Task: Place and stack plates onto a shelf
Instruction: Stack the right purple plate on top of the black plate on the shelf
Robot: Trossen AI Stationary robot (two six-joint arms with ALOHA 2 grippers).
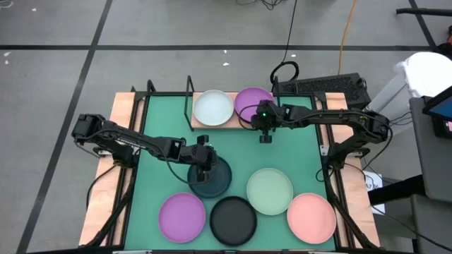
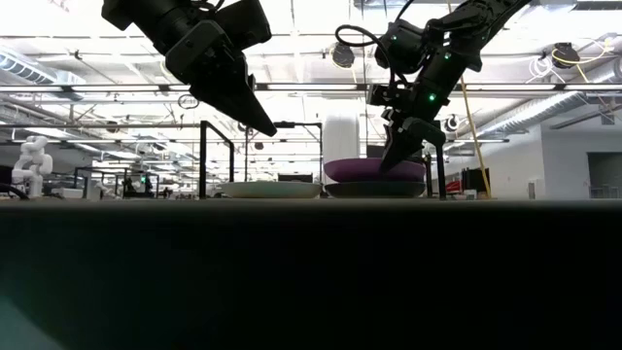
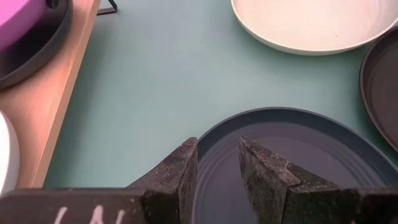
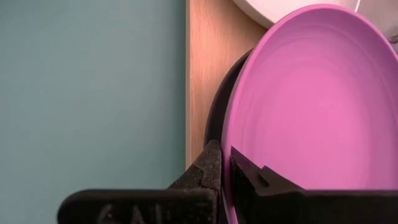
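Left gripper [image 1: 204, 161]: fingers part open in the air above the dark teal plate [image 1: 215, 182] on the table, seemingly not clamped. Right gripper [image 1: 265, 136]: pinching the purple plate [image 1: 248, 101] rim, over a dark grey plate [image 4: 214, 118] on the shelf [image 1: 202, 125], beside the white plate [image 1: 212, 107].

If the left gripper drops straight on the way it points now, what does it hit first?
Most likely the near rim of the dark teal plate: the left gripper points down at a slant with its part-open fingers above that plate. How far above it is unclear.
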